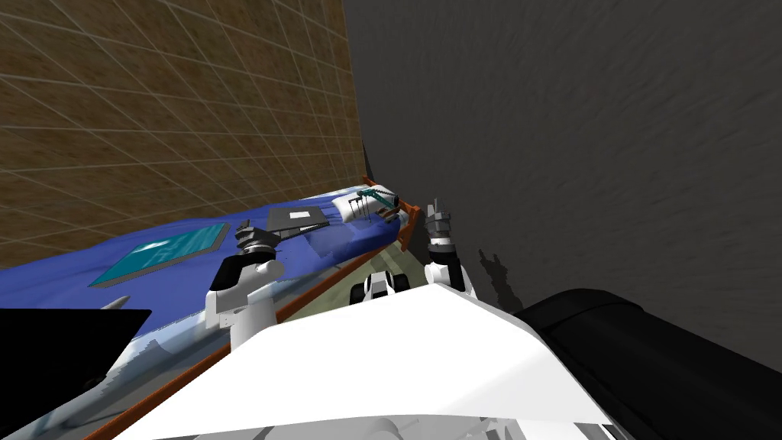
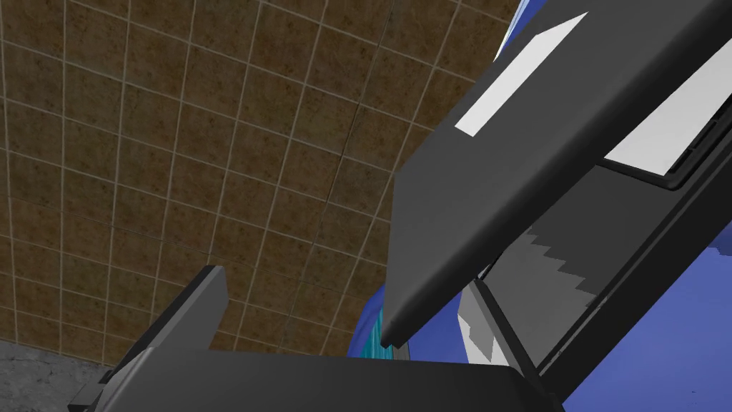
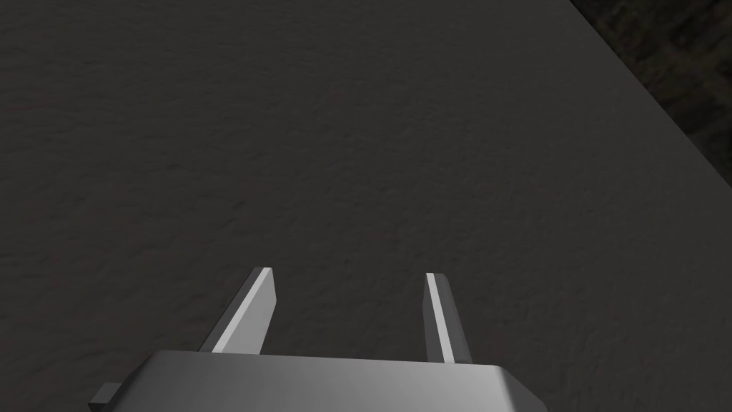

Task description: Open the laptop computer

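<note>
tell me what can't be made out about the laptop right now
Left wrist view: the laptop lid covers one left gripper fingertip; contact unclear.
Left wrist view: the laptop's far end runs off the frame edge.
Head view: lid gap too small to judge.

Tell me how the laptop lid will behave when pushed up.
The lid looks like a rigid flat slab, so it likely swings without flexing. The laptop lies on a blue bedcover, so its base may slide or sink when pushed.

Dim, flat light; wide-lens edge splay
</note>
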Controlling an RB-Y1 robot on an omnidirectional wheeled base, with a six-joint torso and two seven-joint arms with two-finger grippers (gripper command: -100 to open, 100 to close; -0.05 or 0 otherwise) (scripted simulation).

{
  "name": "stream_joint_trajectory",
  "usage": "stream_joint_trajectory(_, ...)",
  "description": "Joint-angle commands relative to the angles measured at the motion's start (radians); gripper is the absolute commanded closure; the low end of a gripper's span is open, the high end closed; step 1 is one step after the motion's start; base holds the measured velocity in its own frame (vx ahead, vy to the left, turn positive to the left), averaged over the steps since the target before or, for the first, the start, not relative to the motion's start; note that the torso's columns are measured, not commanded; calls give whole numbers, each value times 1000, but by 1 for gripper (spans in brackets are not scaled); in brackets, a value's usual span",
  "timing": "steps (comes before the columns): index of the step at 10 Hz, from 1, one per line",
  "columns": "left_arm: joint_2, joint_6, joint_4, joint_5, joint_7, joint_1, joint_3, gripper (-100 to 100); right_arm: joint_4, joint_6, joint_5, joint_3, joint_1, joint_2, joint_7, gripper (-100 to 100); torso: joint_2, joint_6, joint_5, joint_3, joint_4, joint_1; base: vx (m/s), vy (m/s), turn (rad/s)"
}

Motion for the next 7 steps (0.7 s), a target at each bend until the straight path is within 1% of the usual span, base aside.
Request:
stream_joint_trajectory(1,4,20,-17,2,2,-1,5,-100,0,0,0,0,0,0,0,0,0,0,0,0,0,0,0,0,0)
stream_joint_trajectory(2,4,24,-18,2,2,0,5,0,0,0,0,0,0,0,0,0,-1,0,0,0,-1,0,0,0,0)
stream_joint_trajectory(7,3,27,-15,2,2,2,4,0,0,0,0,0,0,0,0,0,-2,-1,2,-1,-2,2,0,0,0)
